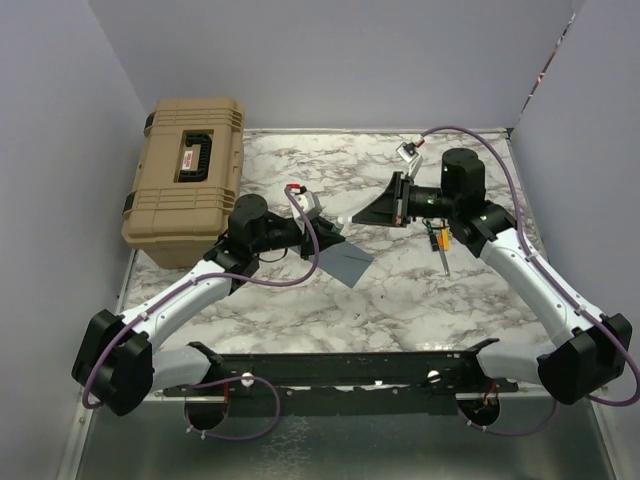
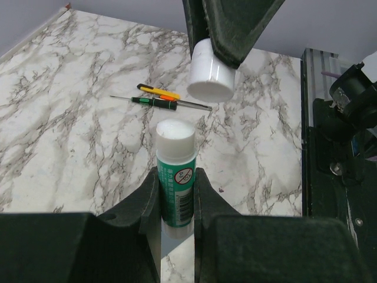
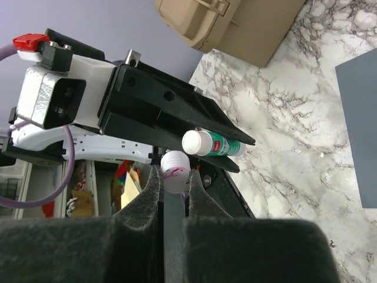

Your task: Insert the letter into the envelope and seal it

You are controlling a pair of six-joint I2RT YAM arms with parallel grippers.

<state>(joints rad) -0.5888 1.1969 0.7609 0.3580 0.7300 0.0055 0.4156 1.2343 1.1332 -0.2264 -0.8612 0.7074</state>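
I record the case (image 1: 185, 180) on the table's (image 1: 300, 170) far-left corner, the envelope (image 1: 345, 262) flat at mid-table near my left gripper (image 1: 325, 238), two screwdrivers (image 1: 438, 245) right of it (lying side by side), and the glue stick (image 2: 175, 183) clamped in that gripper, facing the cap (image 2: 210, 73) pinched in my right gripper (image 1: 375, 212), slightly apart.

A robot test lab: two robot arms (image 1: 180, 300) are bolted to a black rail (image 1: 350, 368) at the edge of a marble-patterned table (image 1: 400, 290), boxed in by plain grey walls (image 1: 350, 60), with a tan tool case (image 1: 190, 180) and screwdrivers (image 1: 440, 245) lying on it.
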